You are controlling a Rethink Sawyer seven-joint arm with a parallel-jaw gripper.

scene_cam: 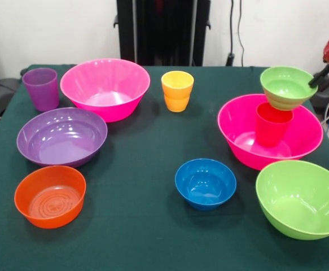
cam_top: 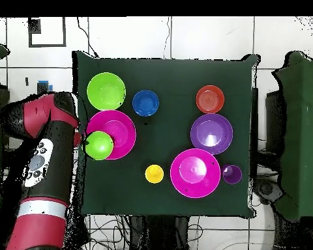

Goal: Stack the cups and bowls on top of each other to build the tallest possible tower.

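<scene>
My gripper (scene_cam: 314, 82) comes in from the right edge and is shut on the rim of the small green bowl (scene_cam: 286, 87). That bowl hangs slightly tilted right over the red cup (scene_cam: 273, 125), which stands upright inside a large hot pink bowl (scene_cam: 299, 138). Whether bowl and cup touch I cannot tell. In the overhead view the small green bowl (cam_top: 98, 144) covers the cup at the pink bowl's (cam_top: 120, 130) edge. The yellow-orange cup (scene_cam: 177, 90) and the purple cup (scene_cam: 40, 88) stand alone on the cloth.
The second pink bowl (scene_cam: 105, 89), the purple bowl (scene_cam: 61, 136), the orange bowl (scene_cam: 50, 196), the blue bowl (scene_cam: 205, 183) and the lime green bowl (scene_cam: 301, 199) sit apart on the dark green table (scene_cam: 141, 237). My red arm (cam_top: 45, 163) lies beside the table.
</scene>
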